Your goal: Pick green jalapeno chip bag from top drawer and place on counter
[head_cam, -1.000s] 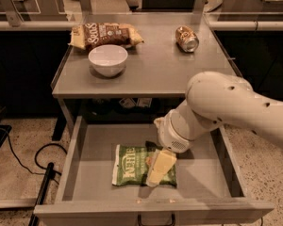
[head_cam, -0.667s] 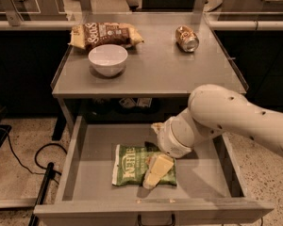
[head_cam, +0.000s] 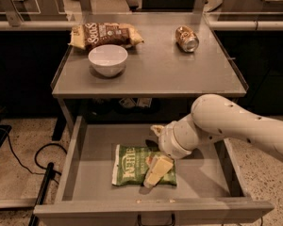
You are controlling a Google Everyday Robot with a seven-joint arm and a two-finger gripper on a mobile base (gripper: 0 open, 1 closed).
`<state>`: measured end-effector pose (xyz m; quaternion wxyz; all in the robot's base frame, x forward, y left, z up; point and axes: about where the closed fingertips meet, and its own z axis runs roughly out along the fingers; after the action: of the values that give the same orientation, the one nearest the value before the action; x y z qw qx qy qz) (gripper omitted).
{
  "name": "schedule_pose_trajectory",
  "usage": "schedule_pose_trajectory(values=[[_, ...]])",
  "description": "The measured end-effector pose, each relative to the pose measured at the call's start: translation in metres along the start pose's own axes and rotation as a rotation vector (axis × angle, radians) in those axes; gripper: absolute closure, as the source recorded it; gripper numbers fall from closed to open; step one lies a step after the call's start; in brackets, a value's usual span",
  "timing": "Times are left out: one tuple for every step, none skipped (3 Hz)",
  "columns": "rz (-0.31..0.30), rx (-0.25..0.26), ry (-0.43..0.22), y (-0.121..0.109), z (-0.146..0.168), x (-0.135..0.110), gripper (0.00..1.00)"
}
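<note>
The green jalapeno chip bag (head_cam: 129, 166) lies flat on the bottom of the open top drawer (head_cam: 87, 175), left of centre, white "Kettle" lettering up. My gripper (head_cam: 156, 171) reaches down from the right into the drawer and hovers over the bag's right half, covering part of it. The white arm (head_cam: 226, 124) crosses the drawer's right side. The counter (head_cam: 160, 72) is the grey tabletop directly above and behind the drawer.
On the counter stand a white bowl (head_cam: 108, 59) at the left, a brown and tan chip bag (head_cam: 106, 34) behind it, and a tipped can (head_cam: 187, 38) at the back right. The drawer's dark handle (head_cam: 155, 219) is at the bottom edge. A black cable (head_cam: 42, 154) lies on the floor at the left.
My arm has sunk lower over the drawer. The gripper stays over the right half of the green bag, which has not moved.
</note>
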<state>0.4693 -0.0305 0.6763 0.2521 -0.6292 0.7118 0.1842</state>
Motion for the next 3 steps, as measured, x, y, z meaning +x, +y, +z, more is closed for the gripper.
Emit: schedule_pose_trajectory(values=[[0.009, 0.001, -0.01, -0.005, 0.011, 0.014, 0.0], [0.008, -0.004, -0.008, -0.008, 0.023, 0.025, 0.0], [0.004, -0.012, -0.004, -0.009, 0.032, 0.031, 0.0]])
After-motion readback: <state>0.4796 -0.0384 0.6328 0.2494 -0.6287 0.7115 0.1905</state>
